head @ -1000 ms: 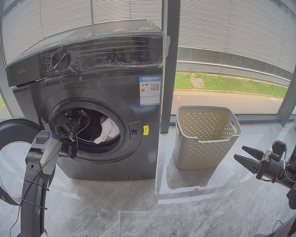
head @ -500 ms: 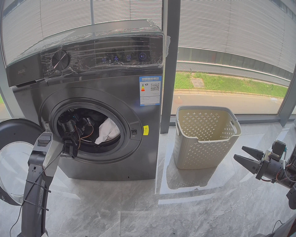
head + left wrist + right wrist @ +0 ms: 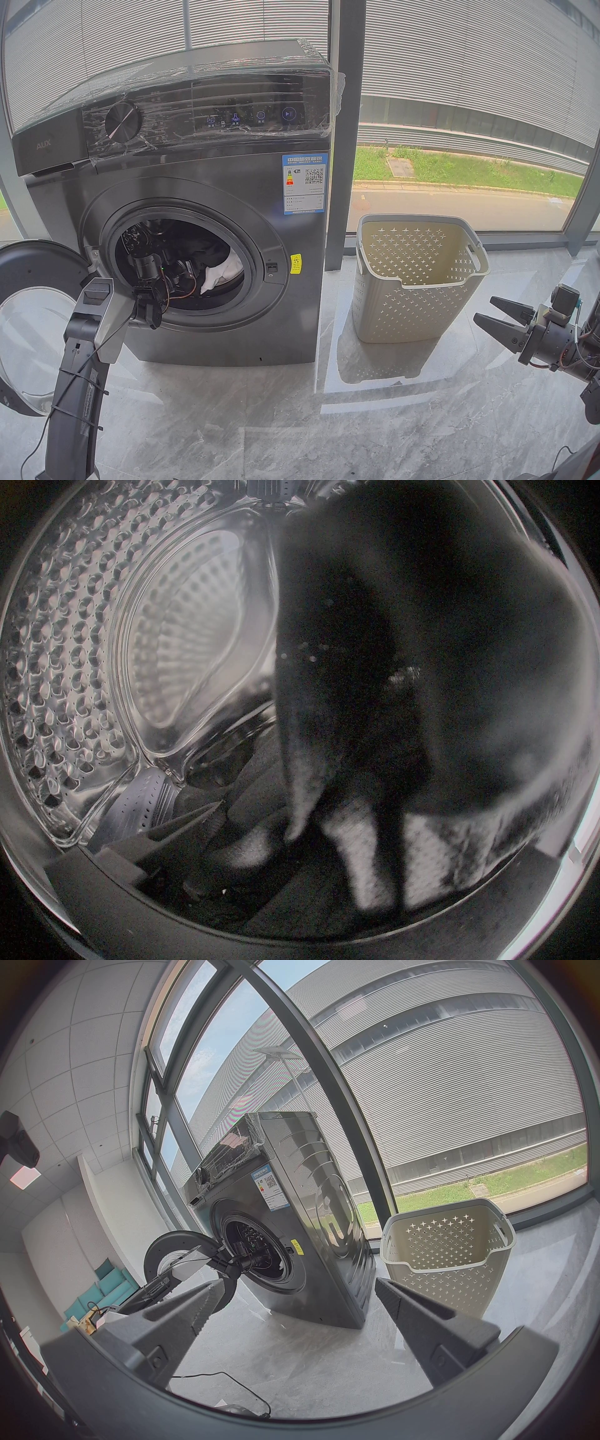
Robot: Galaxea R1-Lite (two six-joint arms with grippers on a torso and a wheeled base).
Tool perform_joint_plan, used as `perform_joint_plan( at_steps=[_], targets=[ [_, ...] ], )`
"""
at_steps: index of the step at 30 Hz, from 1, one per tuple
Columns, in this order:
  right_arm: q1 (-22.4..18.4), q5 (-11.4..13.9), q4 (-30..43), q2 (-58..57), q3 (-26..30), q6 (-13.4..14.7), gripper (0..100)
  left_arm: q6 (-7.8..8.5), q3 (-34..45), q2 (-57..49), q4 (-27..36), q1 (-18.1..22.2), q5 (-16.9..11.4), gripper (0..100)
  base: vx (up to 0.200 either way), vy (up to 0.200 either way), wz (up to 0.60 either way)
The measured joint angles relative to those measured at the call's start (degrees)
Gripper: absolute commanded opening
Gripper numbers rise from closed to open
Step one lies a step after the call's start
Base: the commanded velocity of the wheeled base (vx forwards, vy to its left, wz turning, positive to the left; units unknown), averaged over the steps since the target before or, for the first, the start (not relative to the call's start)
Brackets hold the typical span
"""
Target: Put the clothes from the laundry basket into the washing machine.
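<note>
The grey washing machine (image 3: 187, 181) stands with its round door (image 3: 31, 312) swung open to the left. My left gripper (image 3: 187, 273) is inside the drum opening, beside a white cloth (image 3: 222, 272). In the left wrist view a dark garment (image 3: 437, 667) hangs close in front and drapes down onto clothes on the drum floor. One finger (image 3: 181, 827) of the left gripper (image 3: 300, 805) stands in its open position; the garment hides the other. The cream laundry basket (image 3: 419, 281) stands to the machine's right, with no clothes showing inside. My right gripper (image 3: 500, 319) hangs open and holds nothing, right of the basket.
A dark window post (image 3: 344, 125) rises between the machine and the basket. Glass walls run behind both. Bare grey marble floor (image 3: 300, 412) spreads in front. The open door takes up the space left of my left arm.
My left arm has moved lower and deeper into the drum, and now covers more of the white cloth. The right arm and the basket have not moved.
</note>
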Motion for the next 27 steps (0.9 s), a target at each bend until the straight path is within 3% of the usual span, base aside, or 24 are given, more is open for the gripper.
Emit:
perform_joint_plan(
  at_steps=[5, 10, 14, 19, 27],
  targets=[
    [0.0, 0.0, 0.0, 0.0, 0.0, 0.0, 100, -0.68, 0.0, -0.8, 1.5, -0.7, -0.1, 100, 0.000, 0.000, 0.00],
    [0.0, 0.0, 0.0, 0.0, -0.2, 0.0, 100, -3.52, 0.0, -3.6, 3.7, -1.7, -0.1, 100, 0.000, 0.000, 0.00],
    [0.0, 0.0, 0.0, 0.0, -0.3, 0.0, 100, -4.16, 0.0, -6.9, 9.4, -2.2, 0.3, 100, 0.000, 0.000, 0.00],
    [0.0, 0.0, 0.0, -0.2, -0.5, 0.0, 100, -3.85, 0.0, -10.8, 11.8, -2.3, 0.6, 100, 0.000, 0.000, 0.00],
    [0.0, 0.1, 0.0, -0.4, -0.8, 0.0, 100, -1.07, 1.1, -13.1, 10.0, -2.4, 0.8, 100, 0.000, 0.000, 0.00]
  ],
)
